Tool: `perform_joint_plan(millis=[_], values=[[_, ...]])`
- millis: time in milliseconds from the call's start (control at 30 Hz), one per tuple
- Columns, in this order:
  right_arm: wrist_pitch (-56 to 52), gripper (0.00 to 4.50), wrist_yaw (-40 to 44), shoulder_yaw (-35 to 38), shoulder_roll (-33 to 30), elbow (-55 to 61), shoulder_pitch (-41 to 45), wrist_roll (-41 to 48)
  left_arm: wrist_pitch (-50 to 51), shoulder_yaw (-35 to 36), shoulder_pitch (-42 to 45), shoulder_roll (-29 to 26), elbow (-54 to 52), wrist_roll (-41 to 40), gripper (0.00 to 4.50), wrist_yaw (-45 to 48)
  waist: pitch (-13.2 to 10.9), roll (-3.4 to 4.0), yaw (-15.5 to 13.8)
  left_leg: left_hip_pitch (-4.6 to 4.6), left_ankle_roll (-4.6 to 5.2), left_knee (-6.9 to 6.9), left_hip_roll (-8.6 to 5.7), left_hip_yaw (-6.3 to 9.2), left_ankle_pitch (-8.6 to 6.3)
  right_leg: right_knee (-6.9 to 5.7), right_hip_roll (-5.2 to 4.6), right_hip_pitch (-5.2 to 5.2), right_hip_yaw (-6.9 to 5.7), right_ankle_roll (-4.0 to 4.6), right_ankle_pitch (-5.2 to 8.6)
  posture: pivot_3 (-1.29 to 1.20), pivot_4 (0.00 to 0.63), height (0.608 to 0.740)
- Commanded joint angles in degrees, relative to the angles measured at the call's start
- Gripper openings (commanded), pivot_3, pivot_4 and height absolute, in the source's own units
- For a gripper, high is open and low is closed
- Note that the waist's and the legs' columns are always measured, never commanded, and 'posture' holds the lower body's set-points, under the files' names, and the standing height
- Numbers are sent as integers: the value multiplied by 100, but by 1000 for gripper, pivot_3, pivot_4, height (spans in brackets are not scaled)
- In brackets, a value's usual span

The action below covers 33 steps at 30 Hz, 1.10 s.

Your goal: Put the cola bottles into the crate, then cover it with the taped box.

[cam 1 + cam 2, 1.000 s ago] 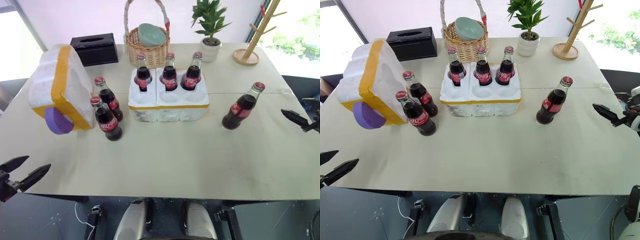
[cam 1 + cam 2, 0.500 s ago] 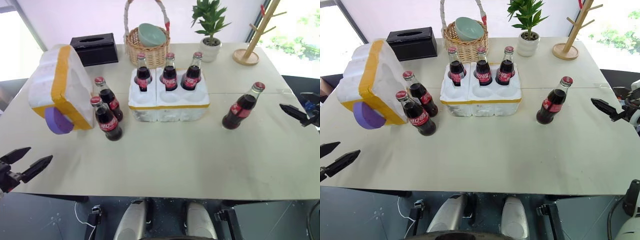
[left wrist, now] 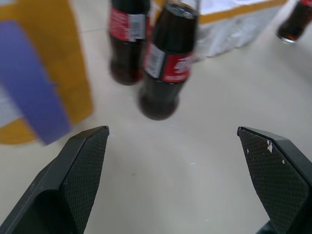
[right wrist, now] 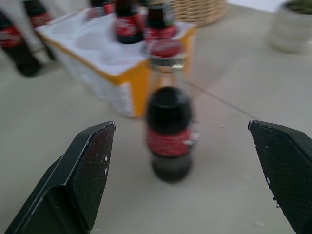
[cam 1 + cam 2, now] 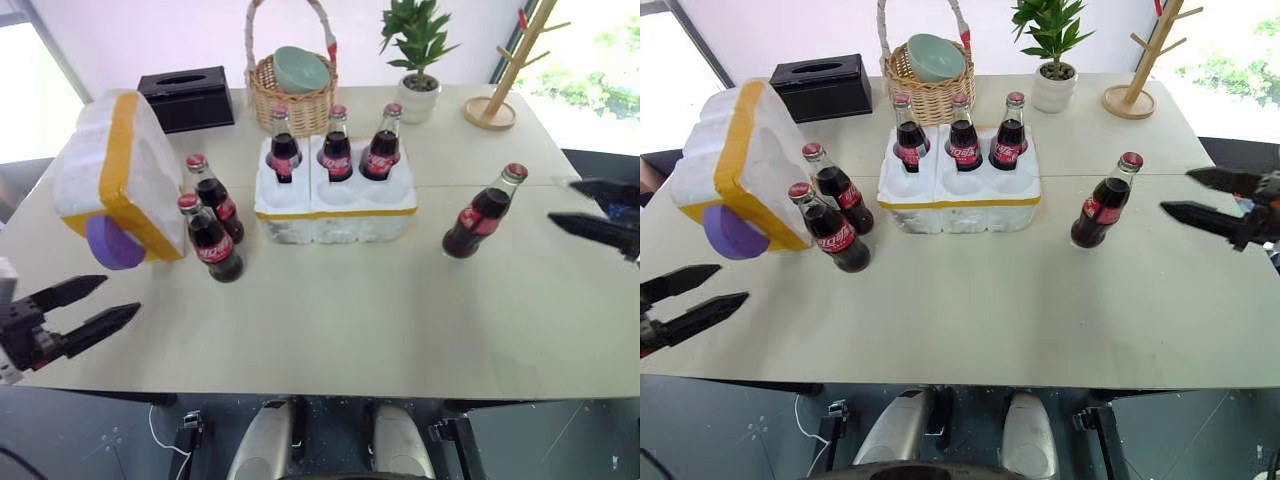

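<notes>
White styrofoam, yellow-taped, marks the far left: the taped box (image 5: 118, 180) is tipped on the tabletop (image 5: 330, 320), a purple disc (image 5: 113, 242) facing the near edge, kept clear of the crate for now. Nearer the camera, the left hand (image 5: 90, 305) is held above the tabletop edge, fingers spread wide and empty, aimed at the two loose cola bottles (image 5: 210, 237) standing just beside the box. In the left wrist view the nearer of that pair (image 3: 168, 63) is framed between the fingers, probably the next pick. At centre, the crate (image 5: 336, 200) is seen with three bottles (image 5: 336, 146) seated in its far row; the near three wells are unfilled, so the covering step is judged some way off. Behind are a black tissue box (image 5: 188, 97), wicker basket (image 5: 292, 92) and potted plant (image 5: 417, 60). To the right, a single bottle (image 5: 484, 212) stands apart. The right hand (image 5: 592, 208) is held wide and empty, near that bottle, lined up on it in the right wrist view (image 4: 168, 122).
</notes>
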<state>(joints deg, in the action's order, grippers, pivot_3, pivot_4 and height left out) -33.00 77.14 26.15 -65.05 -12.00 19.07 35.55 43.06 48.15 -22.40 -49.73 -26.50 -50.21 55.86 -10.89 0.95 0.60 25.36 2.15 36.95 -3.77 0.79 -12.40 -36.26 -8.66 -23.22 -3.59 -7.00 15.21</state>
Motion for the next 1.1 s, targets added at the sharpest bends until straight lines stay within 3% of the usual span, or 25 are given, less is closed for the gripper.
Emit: perform_joint_plan(millis=[33, 367, 633, 1067, 1100], values=[[-680, 4500, 87, 346, -178, 1206, -161, 698, -246, -459, 306, -31, -215, 218, 4421, -202, 0, -1, -2, 1, 0, 1, 0, -1, 0, 0, 0, -1, 0, 0, 0, 0, 150, 736], [-1636, 4500, -243, 678, -203, 2133, 11, 1624, -1251, -2127, 1785, 512, 535, 1385, 4421, -894, -1, -8, -131, 1, 0, 2, 2, -13, 0, 8, -2, -5, 5, 3, -8, 0, 150, 736], [-1877, 4500, -465, 792, -150, 2673, -131, 1972, -1667, -3188, 2713, 1037, 1253, 1870, 4421, -975, -2, -17, -155, 5, 1, 12, 1, -27, 0, 11, 0, 0, 11, -29, -35, 0, 150, 736], [-2002, 4500, -1032, 746, 27, 3029, -200, 2323, -2144, -3693, 3241, 1530, 1874, 2224, 4421, -956, -3, -22, -145, 9, 14, 17, 3, -32, 8, 11, 3, 14, 15, -36, -44, 0, 150, 736], [-2006, 4500, -1062, 739, 33, 3042, -199, 2341, -2156, -3689, 3238, 1543, 1871, 2208, 3900, -938, -3, -22, -146, 9, 14, 18, 3, -32, 8, 11, 3, 14, 16, -36, -45, 0, 150, 736]])
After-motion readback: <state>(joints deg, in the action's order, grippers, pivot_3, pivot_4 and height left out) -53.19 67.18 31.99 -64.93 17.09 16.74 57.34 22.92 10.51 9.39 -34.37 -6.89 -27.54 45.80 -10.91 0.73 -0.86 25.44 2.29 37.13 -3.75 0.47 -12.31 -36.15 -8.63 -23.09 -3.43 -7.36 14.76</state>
